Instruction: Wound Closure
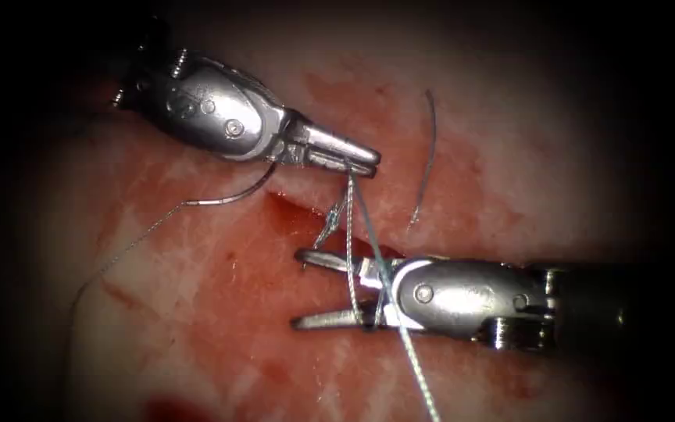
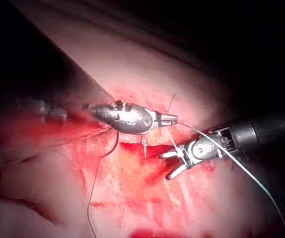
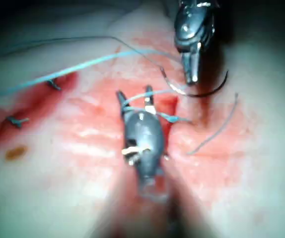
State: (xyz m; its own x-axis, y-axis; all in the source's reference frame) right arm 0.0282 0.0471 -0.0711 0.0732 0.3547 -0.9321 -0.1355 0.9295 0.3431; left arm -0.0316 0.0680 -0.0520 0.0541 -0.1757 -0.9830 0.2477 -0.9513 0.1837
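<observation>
My left tool (image 1: pixel 369 159) comes in from the upper left, its jaws shut on the blue thread (image 1: pixel 351 227) just above the cut (image 1: pixel 291 212). The thread drops from those jaws past a small knot (image 1: pixel 330 223) and runs between the jaws of my right tool (image 1: pixel 297 287), which stands open over the cut with the strand draped across it. A long strand (image 1: pixel 419 375) trails down from there. The curved needle (image 1: pixel 232 198) lies on the tissue left of the cut, under the left tool, held by neither tool. In the right wrist view the right tool (image 3: pixel 133 92) is open and the needle (image 3: pixel 214 91) arcs beside the left tool (image 3: pixel 192 74).
A loose cut piece of thread (image 1: pixel 430 148) lies on the tissue right of the cut. Thin thread (image 1: pixel 126 246) trails from the needle's end toward the left. Two earlier stitches (image 3: pixel 53 84) sit along the wound. Red fluid (image 1: pixel 173 410) pools near the lower edge.
</observation>
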